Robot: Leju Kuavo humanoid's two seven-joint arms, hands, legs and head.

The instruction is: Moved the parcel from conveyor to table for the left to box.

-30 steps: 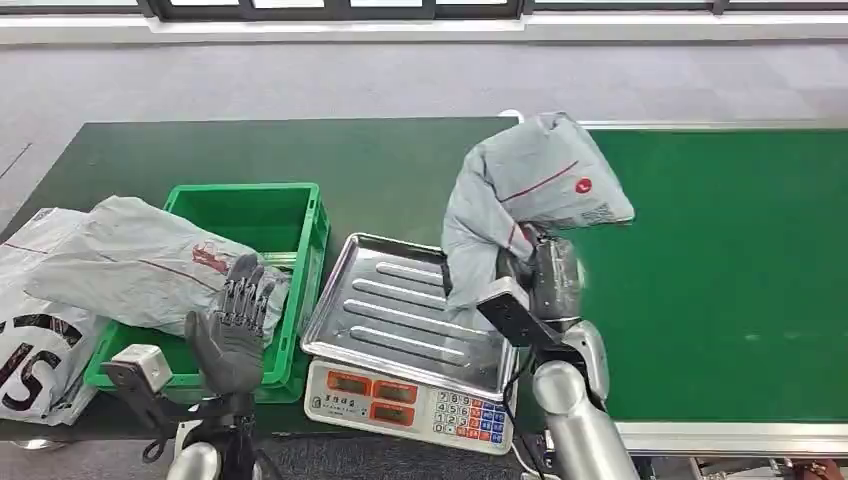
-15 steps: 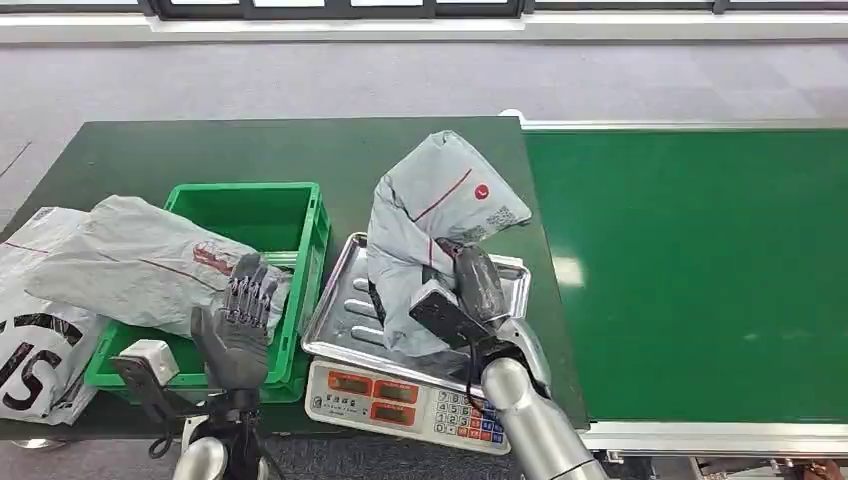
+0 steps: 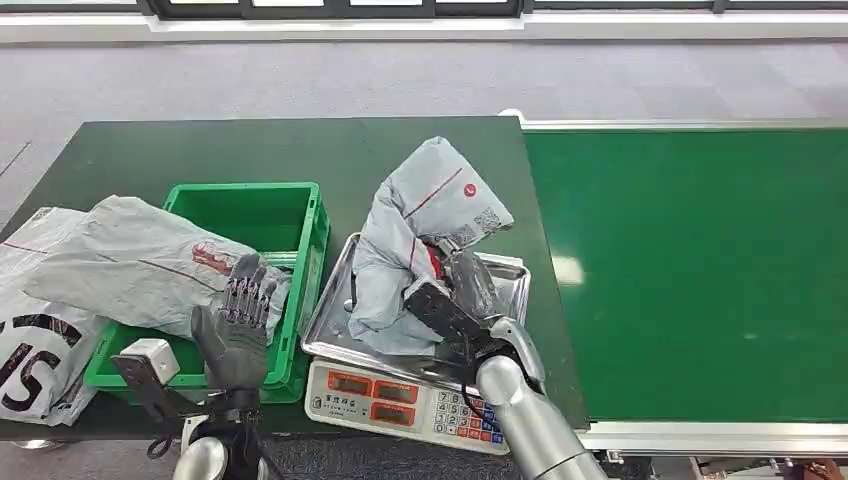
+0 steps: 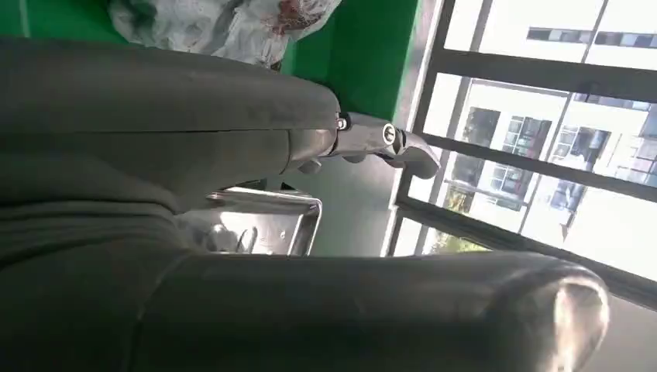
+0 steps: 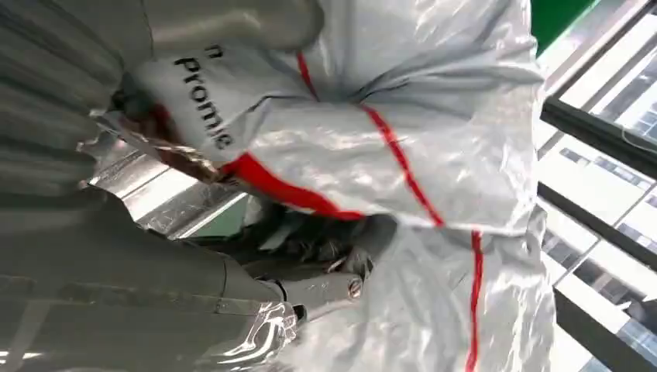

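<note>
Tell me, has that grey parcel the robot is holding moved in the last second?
Yes. The grey parcel went left, off the green conveyor and onto the scale's metal tray, still held by the right robot hand.

parcel (image 5: pixel 372 155): "Promi…" | white bag (image 3: pixel 30 340): large "S"

A dark green table (image 3: pixel 250 150) stands on grey carpeted floor (image 3: pixel 400 75), with a pale ledge and dark-framed windows (image 3: pixel 350 8) along the far wall, daylit buildings showing through the panes (image 4: pixel 542 155).
</note>
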